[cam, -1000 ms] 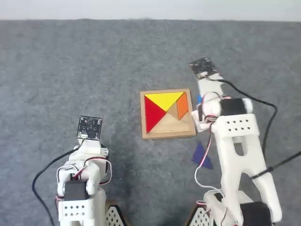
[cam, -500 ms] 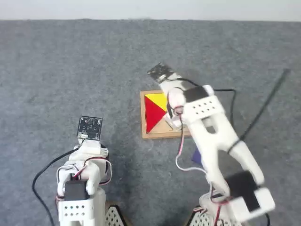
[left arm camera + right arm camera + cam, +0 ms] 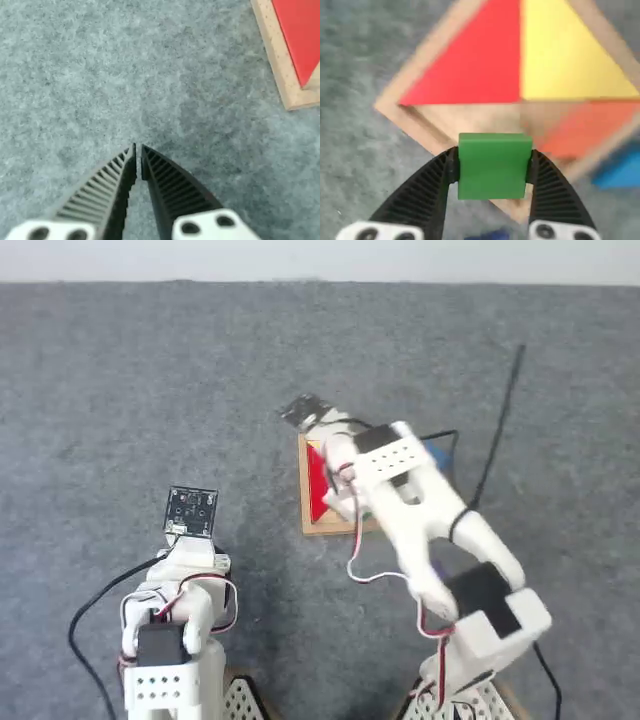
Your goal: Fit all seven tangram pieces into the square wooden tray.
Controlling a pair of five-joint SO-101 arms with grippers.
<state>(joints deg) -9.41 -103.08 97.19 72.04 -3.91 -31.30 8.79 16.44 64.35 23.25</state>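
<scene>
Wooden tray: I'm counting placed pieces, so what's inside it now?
Inside the tray lie a red triangle, a yellow triangle and an orange parallelogram, plus bare wood. The green square, held above the tray, hides part of its floor and rim.

- A grey, fuzzy, felt-like covering (image 3: 150, 370) spreads across the table top, its nap mottled lighter and darker.
- A plain, pale white strip (image 3: 320, 260) runs along the covering's far edge; whether it is wall or floor is unclear.
- The light is soft and even, with faint shadows.
</scene>
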